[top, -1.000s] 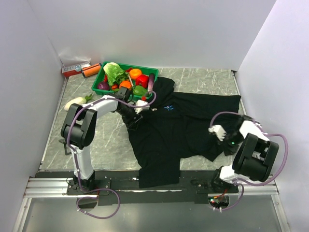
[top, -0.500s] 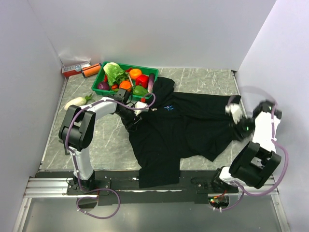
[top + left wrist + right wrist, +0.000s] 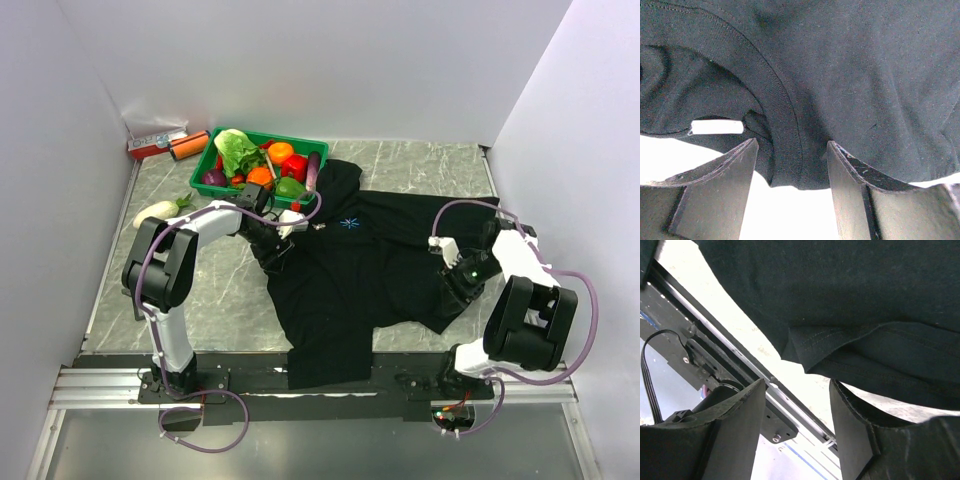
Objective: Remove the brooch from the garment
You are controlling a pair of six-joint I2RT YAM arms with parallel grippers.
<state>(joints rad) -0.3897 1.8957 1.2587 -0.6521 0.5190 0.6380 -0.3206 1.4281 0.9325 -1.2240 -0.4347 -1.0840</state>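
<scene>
Obs., standing at the table: the garment lies spread flat and face up, collar toward the left gripper, hem toward the right gripper. The brooch is pinned on the upper chest, just beside the collar opening, and neither wrist view shows it. It reads as a small star with no clear long axis. Its pin direction is too small to make out. Left gripper: fingers parted, straddling the ribbed collar edge. The fabric sits between them but does not look pinched. White label shows inside the neck, off to one side of the fingers. Right gripper: fingers likewise spread and holding nothing, over a stitched edge of the shirt on the robot's right, with the mounting rail visible beyond. Key relation: from above, the brooch lies toward the robot's right of the left gripper, near it along the chest. The right gripper is well apart from it, across most of the shirt's length. Judgement: the left arm is nearer and looks placed to hold the cloth down by the collar. Either arm must travel inward toward the chest to reach the pin, the right one much farther. The task is not yet done, as the brooch is on the fabric.
</scene>
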